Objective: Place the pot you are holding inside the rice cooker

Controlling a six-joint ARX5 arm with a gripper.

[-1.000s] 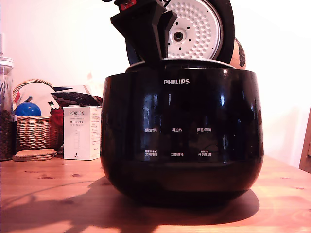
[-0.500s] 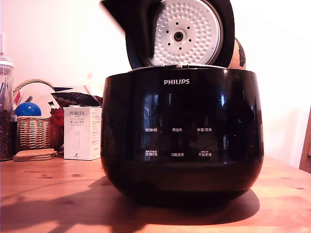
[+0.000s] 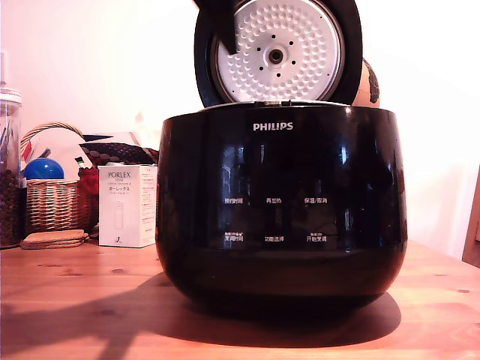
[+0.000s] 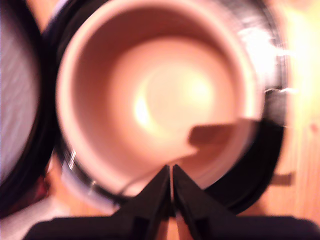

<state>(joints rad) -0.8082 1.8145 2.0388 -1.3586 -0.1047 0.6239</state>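
Observation:
The rice cooker (image 3: 281, 202), glossy black with a PHILIPS logo, fills the middle of the exterior view, its lid (image 3: 281, 52) standing open with the white dimpled plate facing out. The exterior view does not show the pot. From the wrist view I look down into the pot (image 4: 150, 100), blurred and lit pinkish, sitting inside the cooker's black ring (image 4: 272, 145). My gripper (image 4: 171, 170) hovers above the pot's near rim, its fingers pressed together with nothing seen between them. In the exterior view only the gripper's dark tip (image 3: 223, 34) shows, up in front of the lid.
On the wooden table (image 3: 75, 300) at the exterior view's left stand a white PORLEX box (image 3: 126, 206), a wicker basket (image 3: 52, 202) with a blue ball (image 3: 43, 169), a glass jar (image 3: 9, 187) and cork coasters (image 3: 52, 238). A brownish round object (image 3: 369, 82) sits behind the cooker.
My gripper has risen from the cooker's rim to the top of the exterior view, in front of the lid. The cooker has not moved.

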